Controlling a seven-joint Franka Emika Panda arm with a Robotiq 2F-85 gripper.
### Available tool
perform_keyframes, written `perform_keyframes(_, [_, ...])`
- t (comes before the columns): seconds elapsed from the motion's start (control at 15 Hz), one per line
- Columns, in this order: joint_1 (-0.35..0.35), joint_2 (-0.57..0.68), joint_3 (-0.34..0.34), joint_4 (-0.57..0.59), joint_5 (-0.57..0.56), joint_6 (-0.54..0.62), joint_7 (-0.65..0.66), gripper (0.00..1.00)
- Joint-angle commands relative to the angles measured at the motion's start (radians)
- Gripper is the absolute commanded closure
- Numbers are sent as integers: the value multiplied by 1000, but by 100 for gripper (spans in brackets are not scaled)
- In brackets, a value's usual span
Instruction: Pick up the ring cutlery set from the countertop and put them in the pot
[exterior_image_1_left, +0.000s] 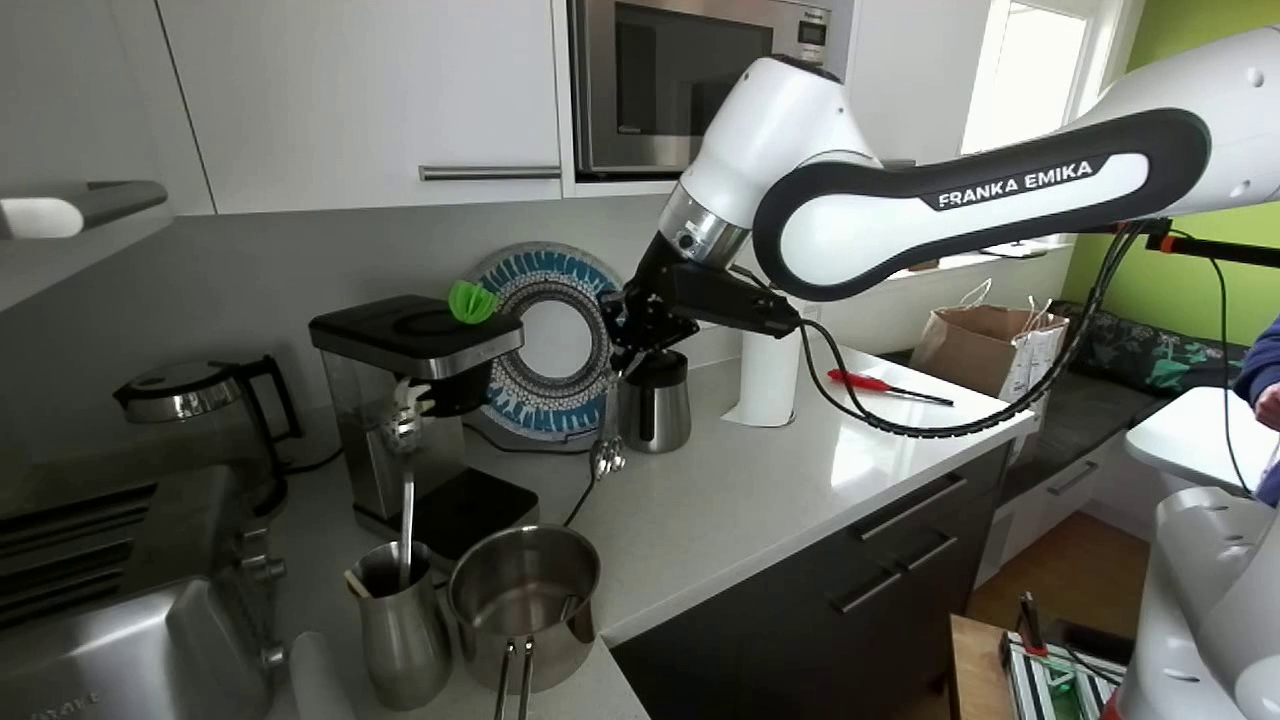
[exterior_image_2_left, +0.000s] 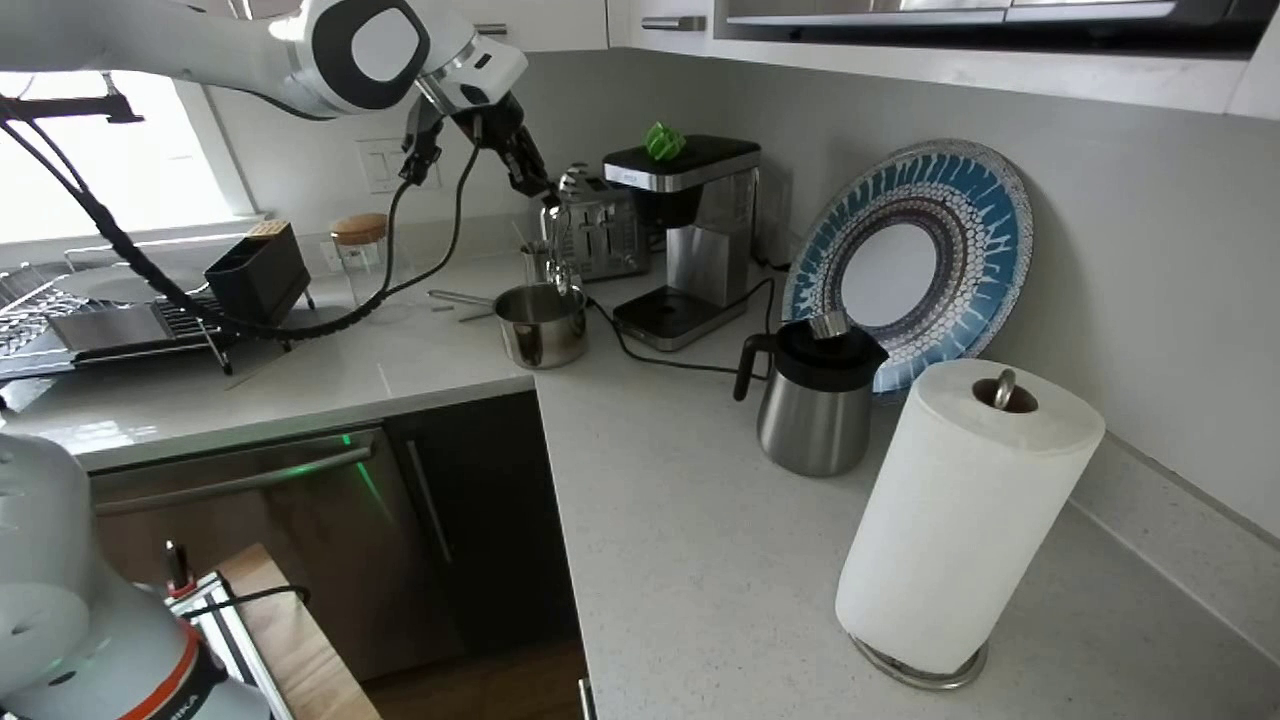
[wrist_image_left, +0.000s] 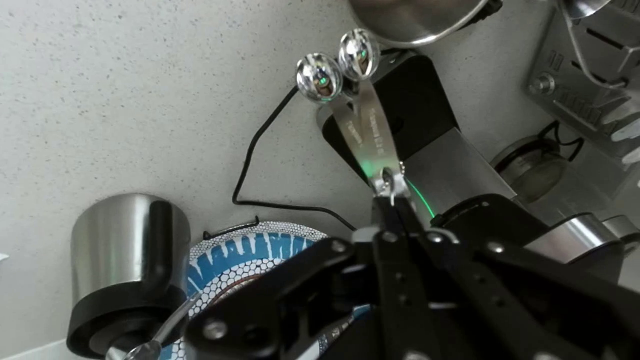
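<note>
See the ring cutlery set (wrist_image_left: 367, 130) hanging in the air by its ring end, shiny bowls lowest, clear of the bench (exterior_image_1_left: 720, 500) in both exterior views. Make out two bowls side by side in the wrist view, on flat handles carrying small print too blurred to read. Find the pincer (wrist_image_left: 393, 204) clenched on that ring end, black fingers pressed together there. Next, note the pot (exterior_image_1_left: 575, 642) near the hanging bowls, standing on the bench with its long double-rod handle sticking out; in the wrist view, see its rim just beyond them. Can judge the bowls to be higher than that rim. Right beside the pot, see a taller steel jug (exterior_image_1_left: 400, 640) with a long metal utensil (exterior_image_1_left: 407, 520) standing in it; behind both, a coffee maker (exterior_image_2_left: 690, 255) bearing a green object (exterior_image_2_left: 663, 142) on its black top. Can follow a black cord (wrist_image_left: 247, 160) along the bench from near the coffee maker toward a blue-patterned plate (exterior_image_2_left: 985, 235), leaning on the wall (exterior_image_2_left: 1180, 300). Past that, find a steel carafe (exterior_image_2_left: 815, 420) with a black lid, then a roll of paper towel (exterior_image_2_left: 960, 520), then a red-handled tool (exterior_image_1_left: 862, 381) lying on the bench. At the opposite end, pick out a toaster (exterior_image_1_left: 150, 630) and, near it, a kettle (exterior_image_1_left: 190, 400) with a black handle.
</note>
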Motion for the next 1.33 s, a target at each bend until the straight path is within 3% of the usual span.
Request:
perform_keyframes(0.0, [-1,86,9,73,-48,3,-3,99])
perform_keyframes(0.93, [86,245,22,202,-197,-58,18,99])
perform_keyframes(1.27, [136,301,23,267,-171,-145,-32,99])
